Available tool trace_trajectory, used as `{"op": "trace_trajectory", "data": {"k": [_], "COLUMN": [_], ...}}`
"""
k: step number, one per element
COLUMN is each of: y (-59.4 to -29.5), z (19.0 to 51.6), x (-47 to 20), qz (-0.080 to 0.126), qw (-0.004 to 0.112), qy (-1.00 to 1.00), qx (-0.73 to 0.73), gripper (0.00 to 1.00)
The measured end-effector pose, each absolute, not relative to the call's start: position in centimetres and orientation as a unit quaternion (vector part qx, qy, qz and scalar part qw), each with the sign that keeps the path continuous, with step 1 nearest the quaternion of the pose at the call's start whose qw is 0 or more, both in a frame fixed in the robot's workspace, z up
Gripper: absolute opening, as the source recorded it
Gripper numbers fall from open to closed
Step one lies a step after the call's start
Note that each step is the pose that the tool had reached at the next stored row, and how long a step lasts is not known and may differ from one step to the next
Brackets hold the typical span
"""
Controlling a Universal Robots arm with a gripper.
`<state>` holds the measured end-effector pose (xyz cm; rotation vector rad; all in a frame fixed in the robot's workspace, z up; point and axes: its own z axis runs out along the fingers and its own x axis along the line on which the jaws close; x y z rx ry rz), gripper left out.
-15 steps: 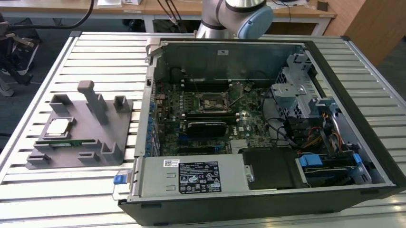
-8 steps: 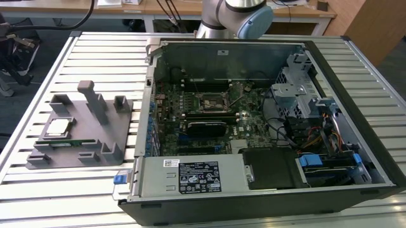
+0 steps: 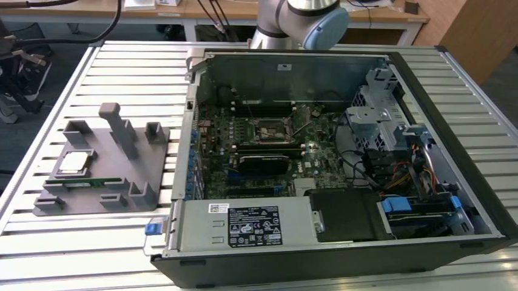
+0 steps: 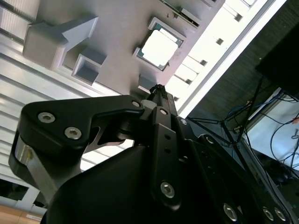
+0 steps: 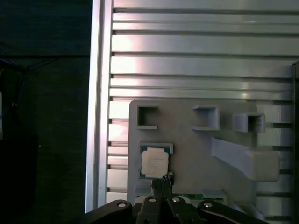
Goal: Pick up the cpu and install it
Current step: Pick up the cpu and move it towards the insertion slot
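The cpu point(image 3: 75, 161) is a small square chip with a shiny top. It lies flat in a shallow pocket of the grey holder block point(image 3: 97, 200) on the slatted table, at the exterior view's left. Both wrist views look down on the cpu point(image 5: 154, 162) point(image 4: 160, 48) from well above. My gripper point(image 5: 163, 179) point(image 4: 159, 88) hangs over the holder close to the chip's edge, its black fingers drawn together to a narrow tip with nothing between them. The black-framed socket point(image 3: 271, 128) sits mid-motherboard inside the open computer case.
A green memory stick point(image 3: 85, 180) lies in a slot of the holder beside the chip, among grey posts point(image 3: 121, 130). The open case point(image 3: 340, 242) holds a drive cage, cables and a power supply. The table's edge point(image 5: 96, 116) is near the holder.
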<state>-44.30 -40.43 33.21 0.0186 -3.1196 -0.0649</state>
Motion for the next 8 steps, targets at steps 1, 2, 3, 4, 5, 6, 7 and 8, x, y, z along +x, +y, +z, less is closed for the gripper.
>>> {"op": "trace_trajectory", "data": {"k": [1,2,3,4,5,6,7,8], "y": [-40.6,-40.7,-40.9,-41.0,-41.0,-41.0,-41.0,-41.0], "z": [33.1,32.9,32.7,32.6,32.4,32.2,32.0,31.8], "x": [-44.3,-44.3,-44.3,-44.3,-44.3,-44.3,-44.3,-44.3], "qz": [-0.021,-0.021,-0.021,-0.021,-0.021,-0.021,-0.021,-0.021], "qw": [0.011,0.011,0.011,0.011,0.011,0.011,0.011,0.011], "qy": [-1.0,-1.0,-1.0,-1.0,-1.0,-1.0,-1.0,-1.0], "qx": [0.007,0.009,0.011,0.013,0.014,0.014,0.014,0.014], "gripper": [0.11,0.11,0.11,0.11,0.11,0.11,0.11,0.11]}}
